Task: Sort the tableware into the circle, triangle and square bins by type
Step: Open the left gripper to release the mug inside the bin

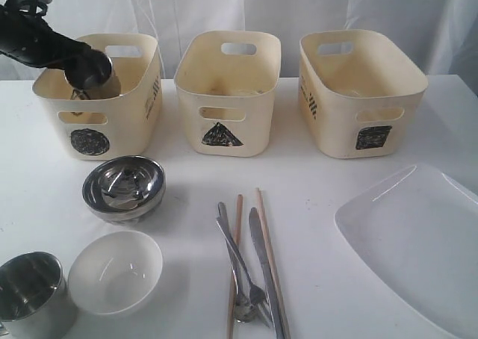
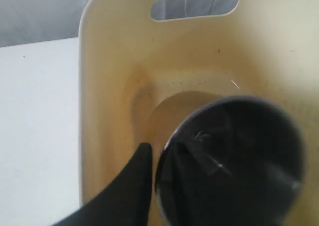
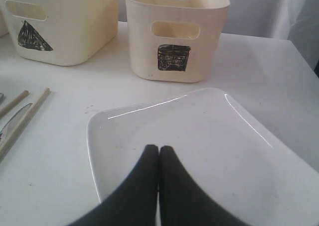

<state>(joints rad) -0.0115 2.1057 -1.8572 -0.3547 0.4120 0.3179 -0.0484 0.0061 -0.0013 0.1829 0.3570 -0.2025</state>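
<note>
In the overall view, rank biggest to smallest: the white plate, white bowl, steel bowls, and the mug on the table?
1. white plate, clearly largest, even cropped.
2. white bowl and steel bowls: near alike; the white one sits nearer the camera, so unranked.
3. steel mug, partly cropped.

Non-task stuff only. A white table (image 1: 314, 182) ran across the whole scene I saw: matte, plain, with soft grey shadows on it. My right wrist view caught a faint dark mark or two on its surface. Behind the table's far edge hung a white curtain (image 1: 172, 7) in loose vertical folds, filling the backdrop. At the far right of the exterior view it looked greyer, shaded.
</note>
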